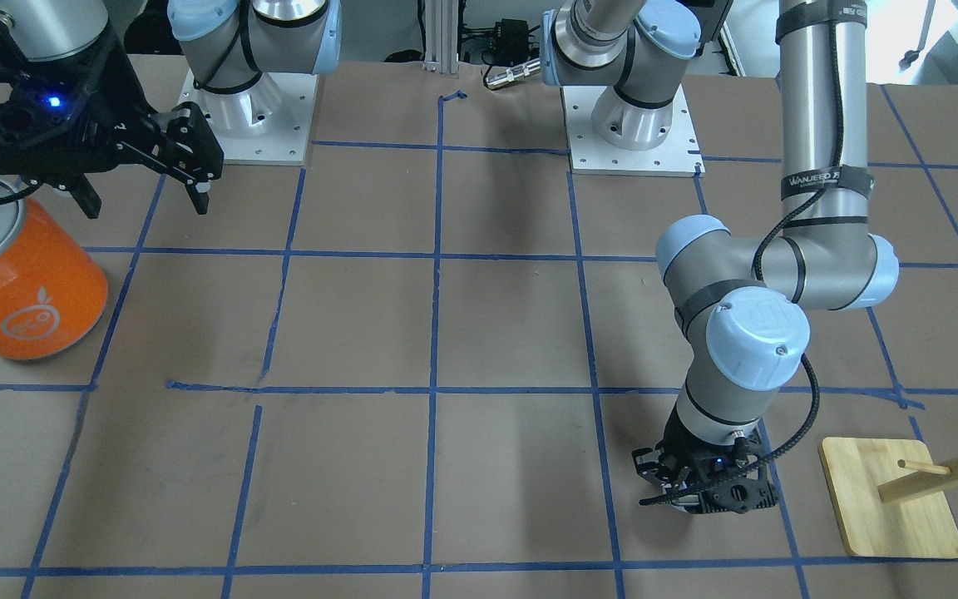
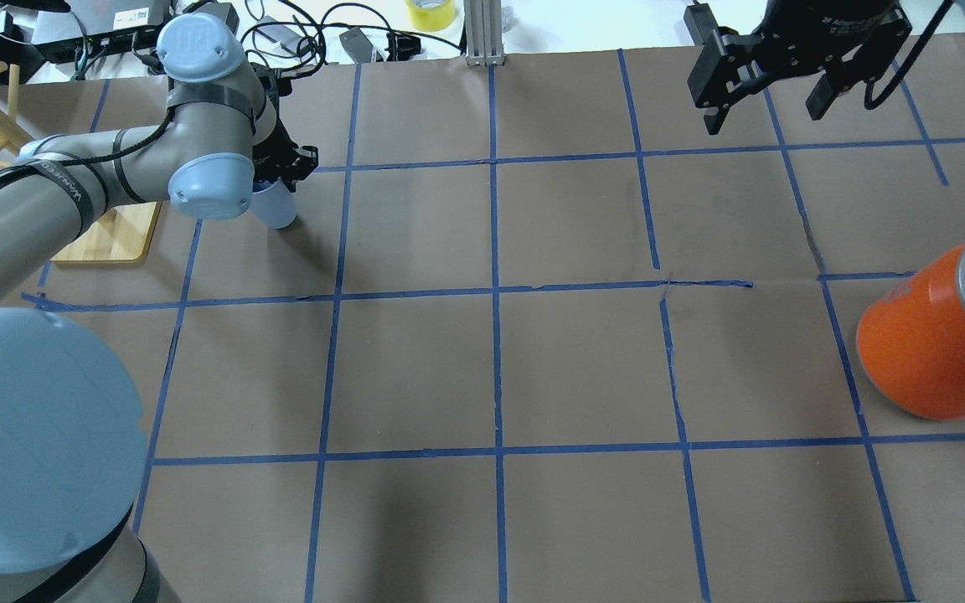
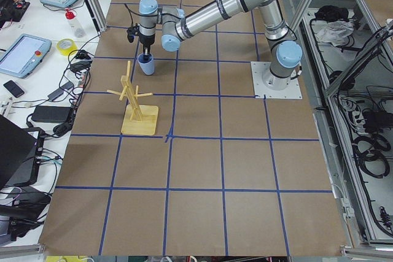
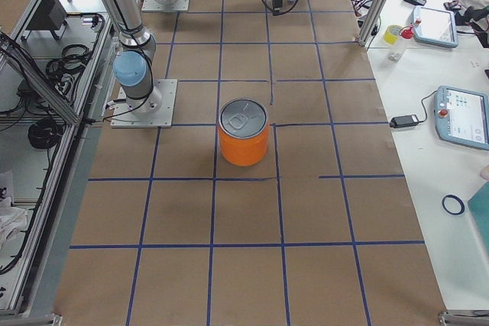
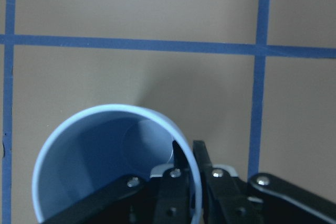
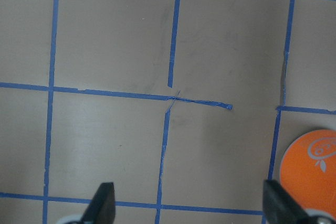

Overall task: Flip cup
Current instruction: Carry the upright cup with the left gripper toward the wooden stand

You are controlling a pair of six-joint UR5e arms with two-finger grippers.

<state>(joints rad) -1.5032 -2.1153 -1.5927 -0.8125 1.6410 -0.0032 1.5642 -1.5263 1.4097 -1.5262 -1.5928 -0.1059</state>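
Upper left in the overhead view, the cup, mouth up on the table, is pinched at its rim by the left claw, the right claw is held spread, and the left claw opens next to let go of the cup.

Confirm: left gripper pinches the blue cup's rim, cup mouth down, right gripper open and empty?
Not quite. The cup is mouth up: the left wrist view looks straight into its darker blue inside. The rest holds: the left gripper pinches its rim, and the right gripper is open and empty.
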